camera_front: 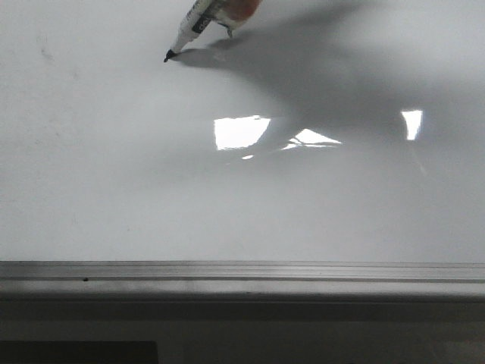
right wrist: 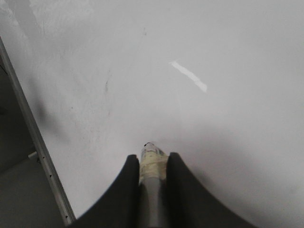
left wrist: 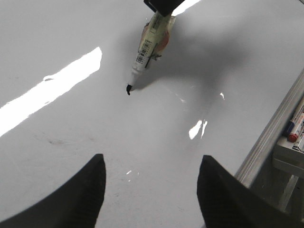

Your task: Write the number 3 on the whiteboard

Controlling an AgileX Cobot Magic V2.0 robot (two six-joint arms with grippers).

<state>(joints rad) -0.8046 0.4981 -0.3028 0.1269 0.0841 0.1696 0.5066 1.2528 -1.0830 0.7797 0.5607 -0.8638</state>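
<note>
Right fingers (right wrist: 152, 164) clamped on the marker (left wrist: 148, 45), barrel pinched between both pads, tape-wrapped section sitting right at the grip. Marker is tilted, tip (camera_front: 168, 55) down and touching or just off the whiteboard (camera_front: 114, 189); can't tell which, though the tip meets its own shadow in the front view, so contact looks likely.

Left fingers (left wrist: 151, 185) spread apart, holding nothing, hovering above the board well clear of the tip.

No number 3 visible in any view, only a small dark dot at the tip. My read: stroke is at its start point, task barely begun.

To do this step well:
- keep light, steady downward pressure; the tilt means a lift breaks the line
- hold the tilt angle constant through the curves, move the arm, don't rotate the wrist
- start sits toward the far side of the board, plenty of room nearer the frame edge (camera_front: 242, 271) for both lobes
- left arm stays out of the stroke path

Spare markers (left wrist: 295, 124) lie off the board beyond the frame, irrelevant now.
</note>
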